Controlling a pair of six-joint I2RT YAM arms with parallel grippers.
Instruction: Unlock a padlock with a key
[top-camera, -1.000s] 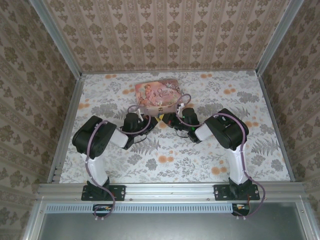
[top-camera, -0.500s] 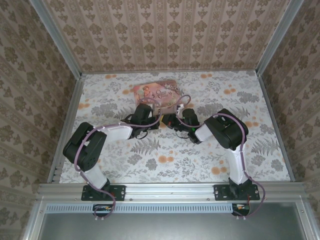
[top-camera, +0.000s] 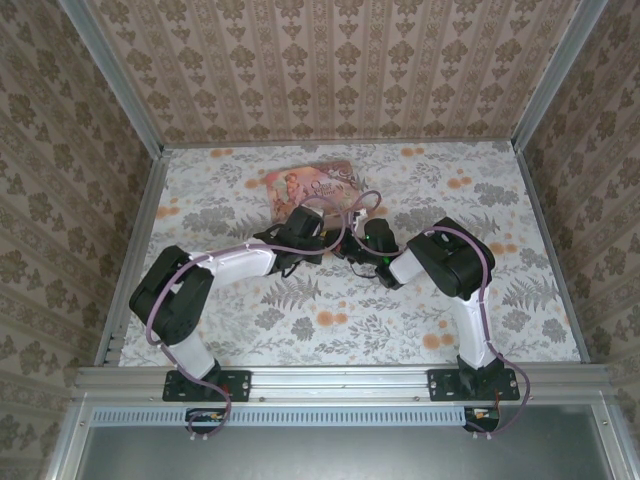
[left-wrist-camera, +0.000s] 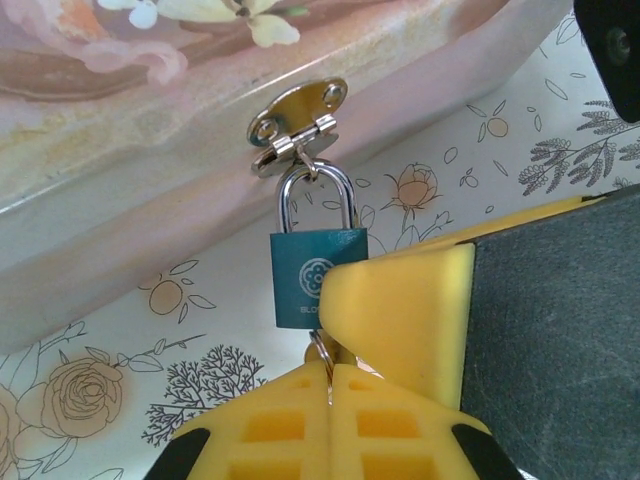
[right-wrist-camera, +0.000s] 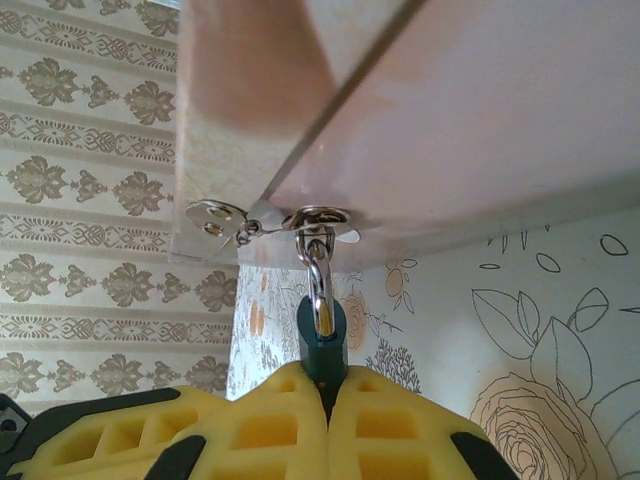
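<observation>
Now the right tool (right-wrist-camera: 322, 388) pinches the padlock (left-wrist-camera: 308, 285), which hangs from the hasp (left-wrist-camera: 297, 120) of the pink tin (left-wrist-camera: 140, 170); the left tool (left-wrist-camera: 330, 378), closed, grips the key (left-wrist-camera: 320, 350) just beneath it.

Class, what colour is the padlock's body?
The padlock body is teal, clearest in the left wrist view.

Pink illustrated tin (top-camera: 312, 183) with metal hasp (left-wrist-camera: 298, 112) on floral tabletop (top-camera: 400, 320), wallpapered walls (top-camera: 330, 70) around.
</observation>
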